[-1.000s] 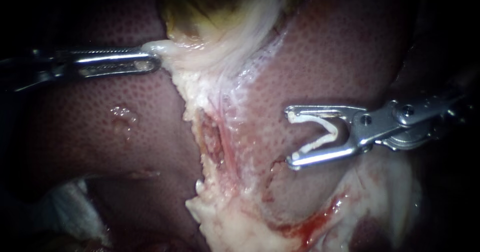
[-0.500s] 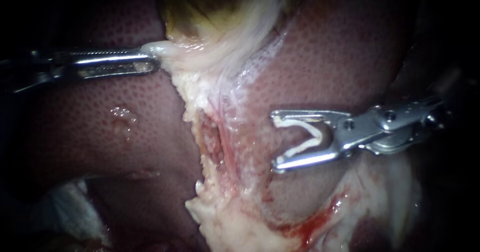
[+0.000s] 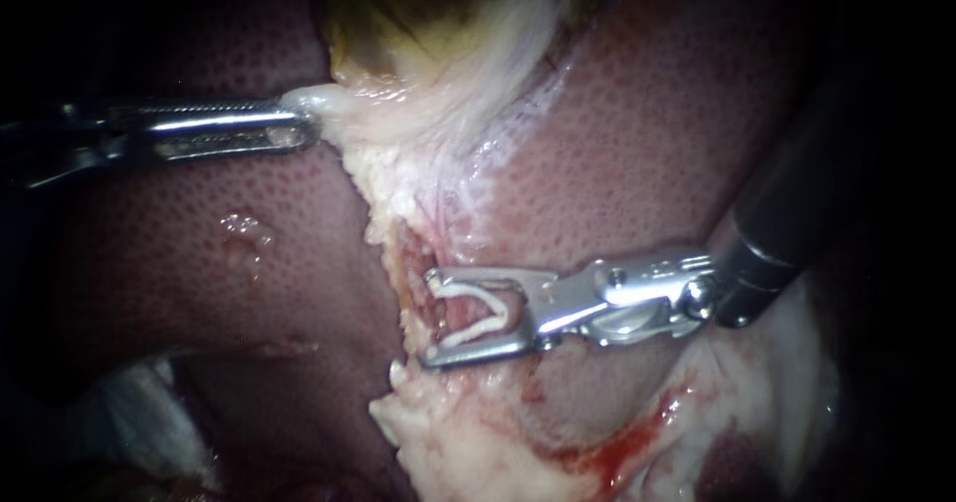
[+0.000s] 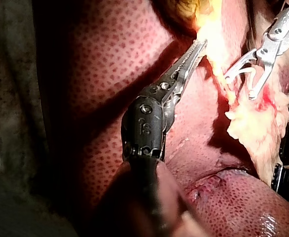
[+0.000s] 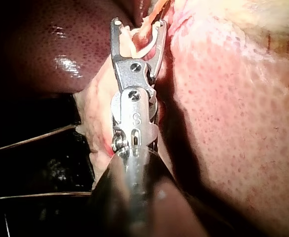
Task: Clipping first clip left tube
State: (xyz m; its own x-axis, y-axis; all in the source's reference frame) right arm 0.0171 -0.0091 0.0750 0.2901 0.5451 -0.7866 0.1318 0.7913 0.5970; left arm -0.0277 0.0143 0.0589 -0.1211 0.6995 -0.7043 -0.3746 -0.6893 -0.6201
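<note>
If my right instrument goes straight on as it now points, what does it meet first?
Likely the left tube just ahead of the right instrument's jaw tips, not yet inside the clip; depth is unclear.

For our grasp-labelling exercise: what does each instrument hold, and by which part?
Left instrument grips the pale tissue below the gallbladder, by its edge. Right instrument holds an open white clip by its two legs.
</note>
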